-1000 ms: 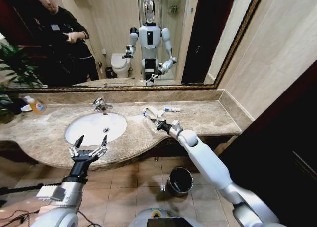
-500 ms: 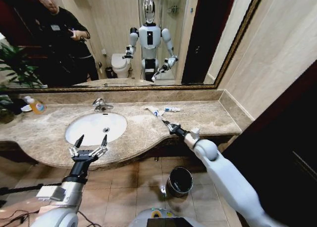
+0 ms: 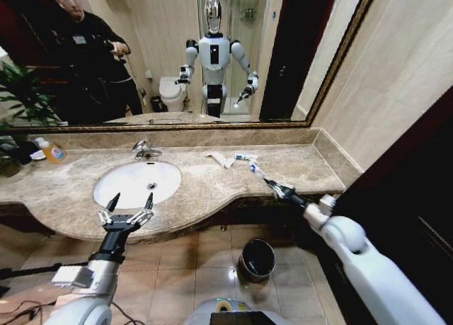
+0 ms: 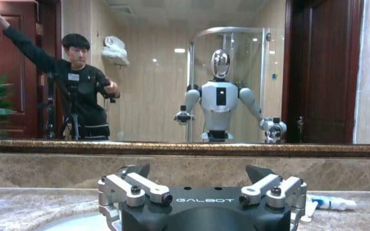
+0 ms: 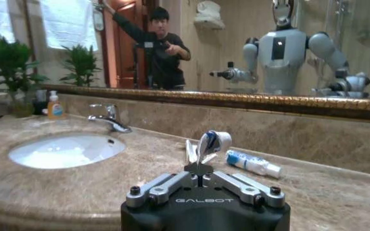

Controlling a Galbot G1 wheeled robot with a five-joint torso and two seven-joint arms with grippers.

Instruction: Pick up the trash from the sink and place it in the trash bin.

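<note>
On my head camera, the orange soap bottle [image 3: 52, 152] stands at nine o'clock, far out on the marble counter [image 3: 297, 166]. The left gripper [image 3: 130, 200] hovers at about seven o'clock, fingers spread wide and holding nothing, over the counter's front edge just before the white sink basin [image 3: 136, 183]. The chrome faucet [image 3: 145, 150] sits behind the basin.

Near the centre, at about twelve o'clock, two pieces of trash lie on the counter close to the back wall: a white wrapper [image 3: 220, 158] and, just beside it, a small white tube with blue marks [image 3: 245, 156].

At about three o'clock the right gripper [image 3: 267, 184] is over the counter's front edge, fingers pinched narrow on a white and blue tube [image 3: 255, 170] held clear of the marble; my right wrist camera shows that tube [image 5: 209, 143] upright between the closed fingers.

On the tiled floor at five o'clock stands the dark trash bin [image 3: 256, 260], nearer me than the gripper.
</note>
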